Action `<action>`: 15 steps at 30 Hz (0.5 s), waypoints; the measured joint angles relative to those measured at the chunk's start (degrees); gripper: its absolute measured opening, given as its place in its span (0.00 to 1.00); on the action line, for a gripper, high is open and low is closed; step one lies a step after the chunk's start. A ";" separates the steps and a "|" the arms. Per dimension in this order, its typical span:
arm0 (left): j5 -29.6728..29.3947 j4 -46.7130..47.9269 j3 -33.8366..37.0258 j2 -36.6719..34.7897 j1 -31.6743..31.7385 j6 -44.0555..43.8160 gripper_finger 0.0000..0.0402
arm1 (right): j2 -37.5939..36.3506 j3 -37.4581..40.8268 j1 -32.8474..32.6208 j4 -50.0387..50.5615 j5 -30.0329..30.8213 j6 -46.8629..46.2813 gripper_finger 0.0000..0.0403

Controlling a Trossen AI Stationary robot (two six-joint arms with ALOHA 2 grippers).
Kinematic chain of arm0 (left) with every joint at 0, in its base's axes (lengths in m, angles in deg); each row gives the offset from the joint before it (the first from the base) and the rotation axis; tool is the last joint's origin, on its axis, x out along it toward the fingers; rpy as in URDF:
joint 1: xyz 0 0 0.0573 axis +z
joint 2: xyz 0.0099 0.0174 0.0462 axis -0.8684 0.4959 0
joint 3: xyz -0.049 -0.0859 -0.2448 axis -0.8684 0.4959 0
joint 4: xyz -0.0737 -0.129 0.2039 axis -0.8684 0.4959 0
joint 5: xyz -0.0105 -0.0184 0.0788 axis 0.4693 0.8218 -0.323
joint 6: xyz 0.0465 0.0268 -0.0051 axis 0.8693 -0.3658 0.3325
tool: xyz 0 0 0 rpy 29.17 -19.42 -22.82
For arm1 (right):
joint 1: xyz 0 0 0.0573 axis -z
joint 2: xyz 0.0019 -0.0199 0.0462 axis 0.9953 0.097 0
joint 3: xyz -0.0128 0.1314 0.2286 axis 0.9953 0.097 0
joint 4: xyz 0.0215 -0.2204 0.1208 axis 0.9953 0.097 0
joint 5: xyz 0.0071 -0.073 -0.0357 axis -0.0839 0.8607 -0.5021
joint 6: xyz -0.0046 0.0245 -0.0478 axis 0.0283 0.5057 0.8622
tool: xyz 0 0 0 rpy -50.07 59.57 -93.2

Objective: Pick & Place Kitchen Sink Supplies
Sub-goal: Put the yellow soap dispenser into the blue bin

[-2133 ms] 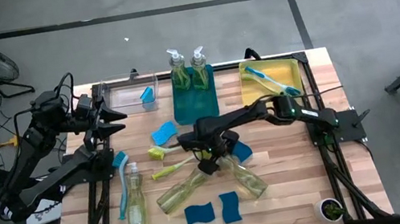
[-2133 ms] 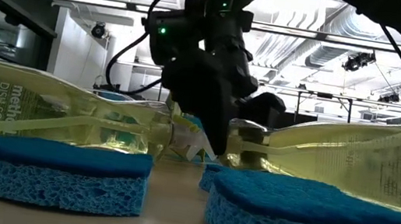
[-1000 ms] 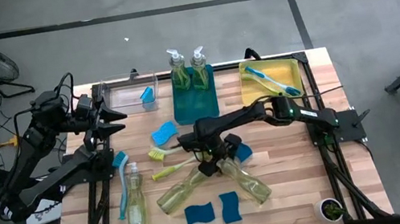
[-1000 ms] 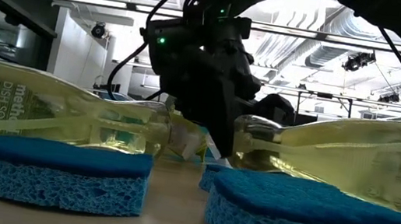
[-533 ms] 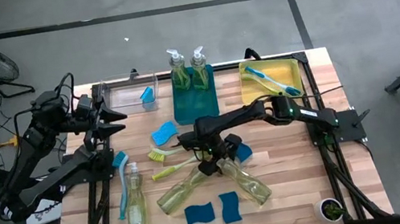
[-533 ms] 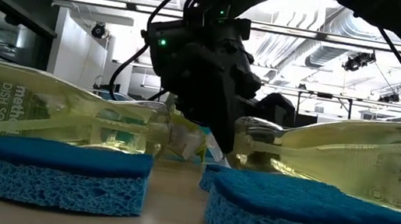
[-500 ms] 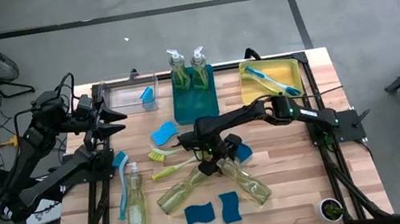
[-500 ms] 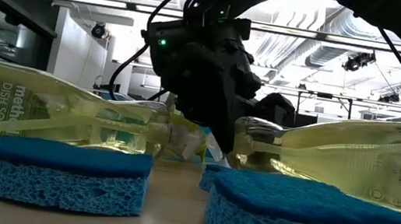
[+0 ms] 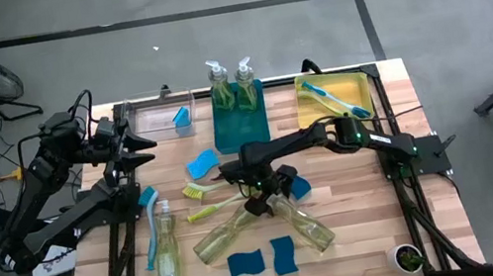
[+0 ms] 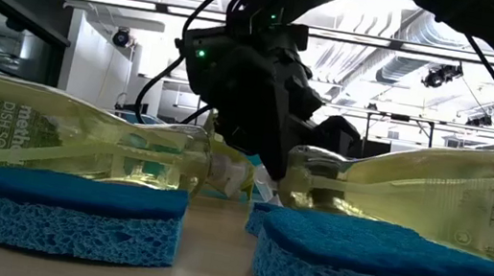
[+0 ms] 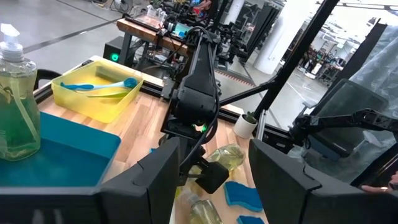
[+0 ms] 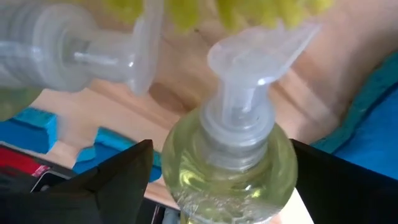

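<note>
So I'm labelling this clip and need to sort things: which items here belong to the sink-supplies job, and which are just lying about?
Job:
soap bottles
blue sponges
dish brushes
right gripper, straddling a lying bottle's pump neck

Lying about:
teal bin
yellow bin
clear bin
small potted plant

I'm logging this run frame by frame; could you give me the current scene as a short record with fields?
right gripper: low over the middle of the table, open, fingers either side of a pump neck
target: clear pump bottle of yellow-green soap, lying on its side, not yet lifted
left gripper: open, waiting near the table's left edge
teal bin: two upright soap bottles
yellow bin: blue dish brush
clear bin: one small blue sponge
loose on wooden table: three lying bottles, blue sponges, brushes
</note>
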 joint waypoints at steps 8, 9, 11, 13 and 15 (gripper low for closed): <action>0.00 0.24 0.00 0.00 0.01 0.16 0.47 | 0.00 0.00 -0.54 1.61 -0.40 -1.01 0.89; 0.00 0.24 0.00 0.00 0.02 0.22 0.47 | 0.00 0.00 -0.61 1.58 0.13 -1.36 0.89; 0.00 0.24 0.00 0.00 0.02 0.32 0.47 | 0.00 0.00 -0.68 1.48 1.18 -1.95 0.89; 0.00 0.24 0.00 0.00 0.02 0.34 0.47 | 0.00 0.00 -0.68 1.23 1.26 -2.40 0.89; 0.00 0.24 0.00 0.00 0.01 0.35 0.47 | 0.00 0.00 -0.68 0.77 1.76 -2.68 0.89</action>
